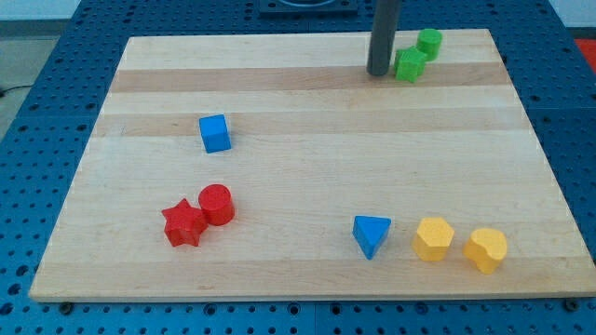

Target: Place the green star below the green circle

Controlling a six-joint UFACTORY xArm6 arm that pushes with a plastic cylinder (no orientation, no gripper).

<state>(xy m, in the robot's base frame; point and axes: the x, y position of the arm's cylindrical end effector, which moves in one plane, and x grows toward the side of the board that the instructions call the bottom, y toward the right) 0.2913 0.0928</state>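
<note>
Camera view: my tip, a plain rod with no jaws, stands just left of the green star; the green circle touches the star's upper right.

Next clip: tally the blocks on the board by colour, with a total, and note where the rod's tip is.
Green: 2, green star and green circle
Blue: 2, blue cube and blue triangle
Red: 2, red star and red cylinder
Yellow: 2, yellow hexagon and yellow heart
Total: 8
My tip is just left of the green star.
</note>
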